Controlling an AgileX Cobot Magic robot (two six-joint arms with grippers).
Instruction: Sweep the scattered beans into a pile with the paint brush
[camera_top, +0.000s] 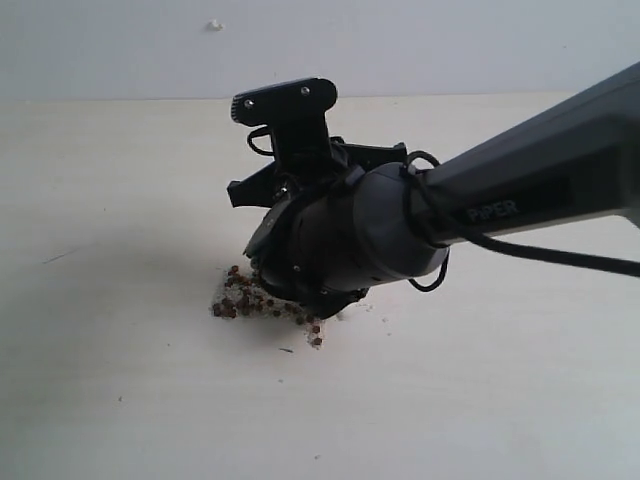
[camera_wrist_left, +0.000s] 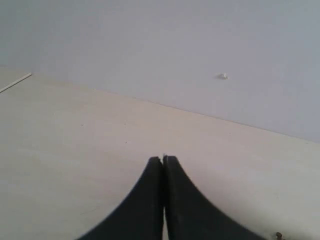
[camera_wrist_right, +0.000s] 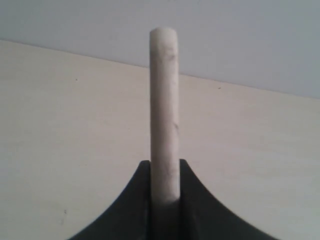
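Note:
The beans, small and dark reddish-brown, lie bunched on the pale table with whitish crumbs among them, and a few trail off toward. My right arm reaches in from the right, its wrist low right over the heap and hiding part of it. In the exterior view the arm hides the paint brush's bristles and ferrule. The right gripper is shut on the paint brush, whose pale handle stands edge-on between the jaws. The left gripper is shut with nothing in it, over bare table.
A light wall rises behind the table's far edge, with a small white speck on it. A black cable hangs along the right arm. A faint dark scratch marks the table at the left.

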